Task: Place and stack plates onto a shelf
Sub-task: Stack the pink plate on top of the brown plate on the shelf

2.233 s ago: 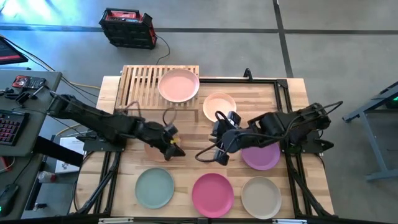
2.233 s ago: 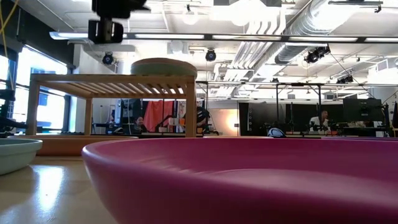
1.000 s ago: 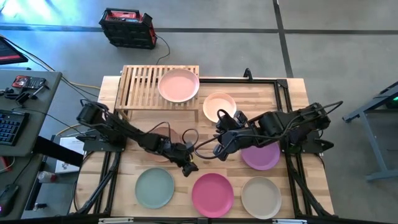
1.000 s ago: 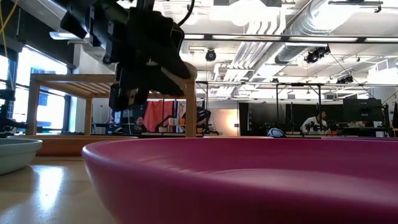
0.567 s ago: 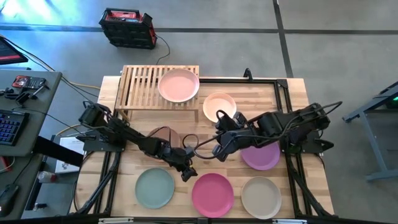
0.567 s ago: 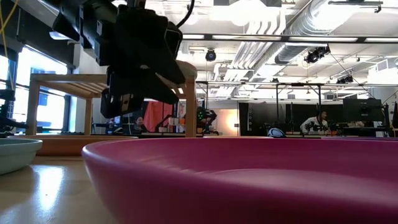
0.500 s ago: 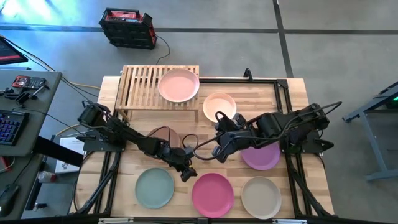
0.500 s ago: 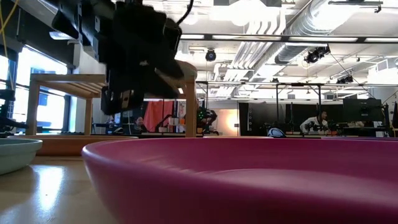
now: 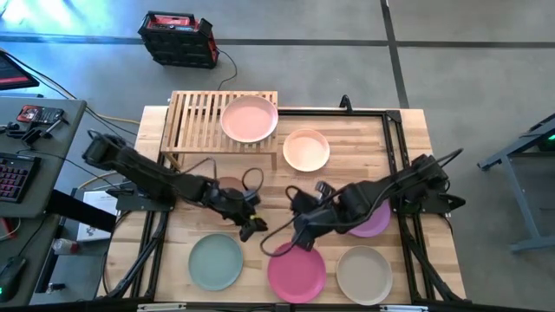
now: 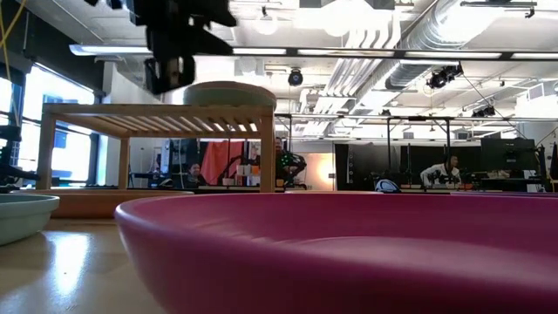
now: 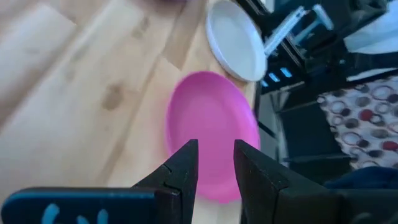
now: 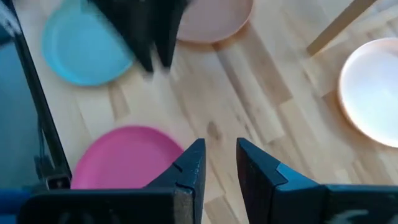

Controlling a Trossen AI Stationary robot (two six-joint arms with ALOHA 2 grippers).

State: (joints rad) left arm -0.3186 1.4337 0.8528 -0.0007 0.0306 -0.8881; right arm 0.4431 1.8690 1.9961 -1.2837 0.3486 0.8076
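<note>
The slatted wood shelf [image 9: 204, 121] stands at the far left with a pink plate [image 9: 250, 118] on its right end. On the table lie a peach plate [image 9: 306, 149], a brown plate [image 9: 227, 185], a purple plate [image 9: 379, 219], a teal plate [image 9: 216, 262], a magenta plate [image 9: 297, 271] and a beige plate [image 9: 364, 275]. My left gripper [image 9: 251, 228] hovers between the brown and magenta plates, narrowly open and empty [image 11: 216, 168]. My right gripper [image 9: 302, 214] hangs over bare tabletop beyond the magenta plate, narrowly open and empty [image 12: 221, 165].
Bare tabletop lies between the two rows of plates. A black frame [image 9: 395, 139] runs along the table's right side. In the low view the magenta plate [image 10: 349, 253] fills the foreground, with the shelf [image 10: 157, 118] behind it and my left gripper [image 10: 174, 44] raised above.
My left gripper has come down and moved a little toward the near right, toward the magenta plate. My right gripper has come down and moved toward the near side, from beside the peach plate to above bare tabletop beyond the magenta plate. No plate has moved.
</note>
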